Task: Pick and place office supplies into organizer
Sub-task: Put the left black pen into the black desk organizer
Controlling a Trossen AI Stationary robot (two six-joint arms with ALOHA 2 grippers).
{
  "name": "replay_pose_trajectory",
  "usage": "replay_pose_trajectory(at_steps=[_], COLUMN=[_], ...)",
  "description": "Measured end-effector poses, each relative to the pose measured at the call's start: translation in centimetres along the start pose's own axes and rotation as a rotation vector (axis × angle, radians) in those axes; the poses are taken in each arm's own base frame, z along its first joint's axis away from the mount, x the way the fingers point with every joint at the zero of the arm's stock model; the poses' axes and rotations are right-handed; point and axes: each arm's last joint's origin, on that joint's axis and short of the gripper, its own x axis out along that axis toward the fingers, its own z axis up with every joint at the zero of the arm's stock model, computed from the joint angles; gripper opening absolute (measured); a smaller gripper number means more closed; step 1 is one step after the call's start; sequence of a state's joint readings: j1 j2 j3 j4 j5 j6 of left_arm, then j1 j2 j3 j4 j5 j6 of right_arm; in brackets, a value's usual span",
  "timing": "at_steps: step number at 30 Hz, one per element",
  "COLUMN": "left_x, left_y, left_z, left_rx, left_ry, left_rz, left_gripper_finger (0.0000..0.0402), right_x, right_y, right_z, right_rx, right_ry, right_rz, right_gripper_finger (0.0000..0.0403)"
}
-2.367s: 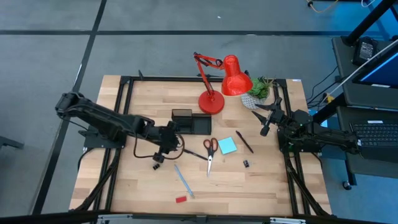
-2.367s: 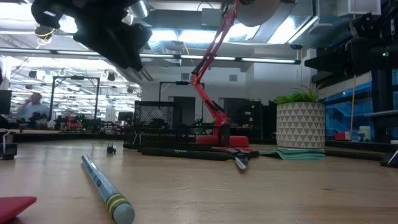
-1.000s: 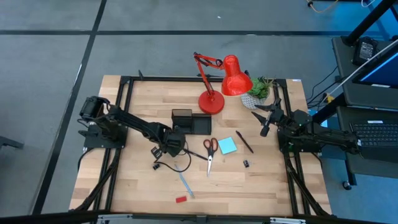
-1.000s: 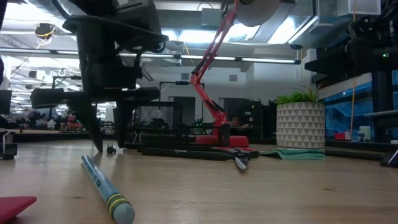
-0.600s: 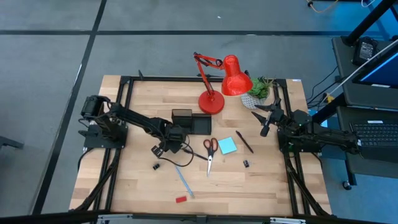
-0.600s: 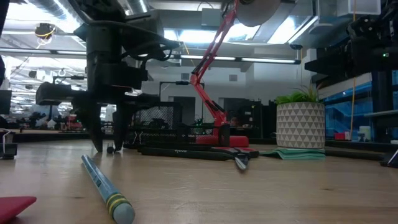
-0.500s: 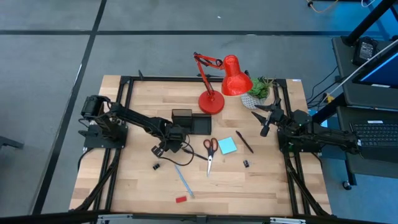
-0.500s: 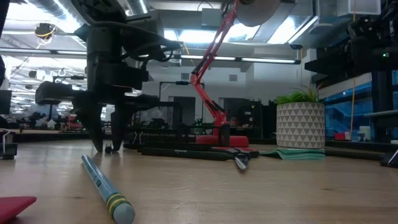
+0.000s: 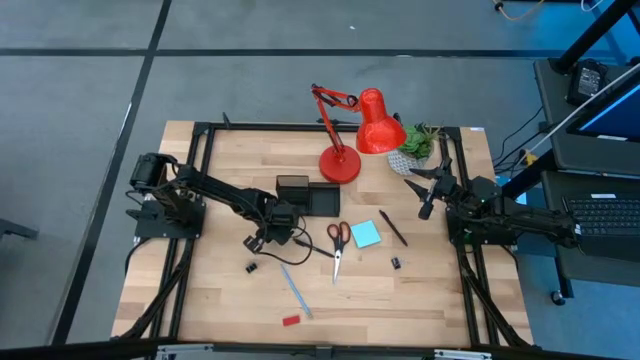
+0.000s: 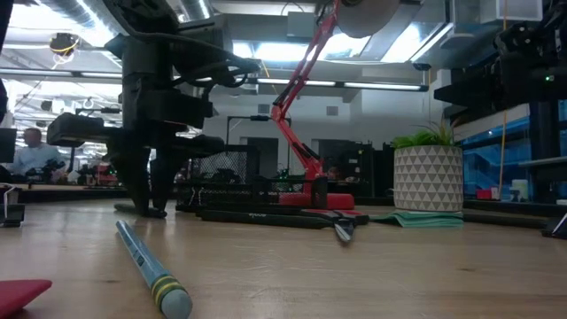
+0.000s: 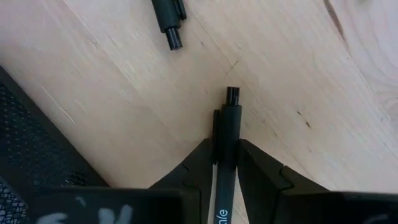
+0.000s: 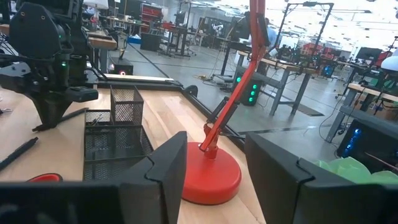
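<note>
Between the left gripper's [image 11: 225, 163] closed-in jaws, a black pen [image 11: 226, 149], its tip on the table [image 11: 298, 68].

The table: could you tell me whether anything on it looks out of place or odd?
Nothing looks damaged or spilled. The supplies simply lie loose on the table: scissors, sticky-note pad, light-blue pen and red block all outside the organizer.
</note>
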State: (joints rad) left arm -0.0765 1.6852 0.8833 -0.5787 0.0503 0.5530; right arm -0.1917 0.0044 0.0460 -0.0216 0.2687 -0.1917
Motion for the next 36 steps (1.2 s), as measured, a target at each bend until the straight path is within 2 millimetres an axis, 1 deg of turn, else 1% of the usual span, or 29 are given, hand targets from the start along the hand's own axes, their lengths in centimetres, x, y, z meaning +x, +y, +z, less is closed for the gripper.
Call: replay_pose_trajectory(at_steps=[13,23,29,32,36], left_x=[0.03,-0.02,0.02,0.02,0.0], left_y=[0.11,0.44,0.67,0.67,0.64], left_z=[0.17,0.62,0.99,0.99,0.95], left_rx=[-0.006,-0.005,-0.039,-0.043,-0.09], left_ry=[-0.007,-0.043,-0.085,-0.086,-0.084], left_rz=[0.029,0.064,0.087,0.087,0.083], left_gripper_finger=[0.006,0.0033,0.0033,0.0029,0.0028], right_x=[0.0,0.0,0.0,0.0,0.0], right_y=[0.01,0.02,0.03,0.03,0.03], right_z=[-0.03,-0.09,-0.11,-0.13,-0.16], right_rx=[-0.001,-0.007,-0.027,-0.027,-0.028], right_ry=[0.003,0.009,0.011,0.013,0.016], right_rz=[0.001,0.002,0.003,0.003,0.004], right_gripper_finger=[0.0165,0.0165,0.0165,0.0165,0.0165])
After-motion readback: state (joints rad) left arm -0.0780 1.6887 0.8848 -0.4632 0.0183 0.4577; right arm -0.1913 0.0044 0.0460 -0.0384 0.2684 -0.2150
